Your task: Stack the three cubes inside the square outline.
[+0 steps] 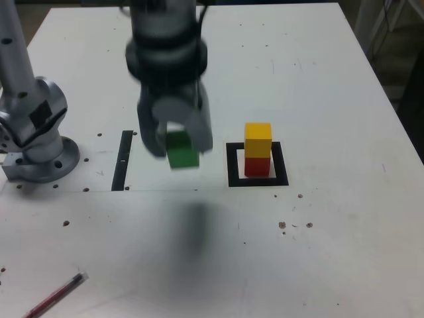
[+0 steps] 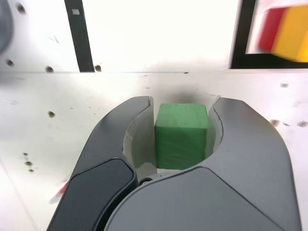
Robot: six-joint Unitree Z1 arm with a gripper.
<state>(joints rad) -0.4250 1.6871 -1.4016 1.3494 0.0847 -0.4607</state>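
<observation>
Green cube [image 2: 181,135] clamped in hand [image 1: 177,140], frame centre of exterior view. Yellow cube [image 1: 258,140] stacked on red cube [image 1: 257,165] inside square outline [image 1: 232,165], right of centre. Green to be centred above yellow, lowered gently, then released.

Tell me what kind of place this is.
Probably a robotics lab bench: a white table with small drilled holes, a metal arm base fixed to it, and a black square outline marked as a target for coloured cubes.

The tabletop [image 1: 318,252] is being viewed from above its front edge; the green cube [image 2: 181,135] is being shared closely by the wrist view.
</observation>
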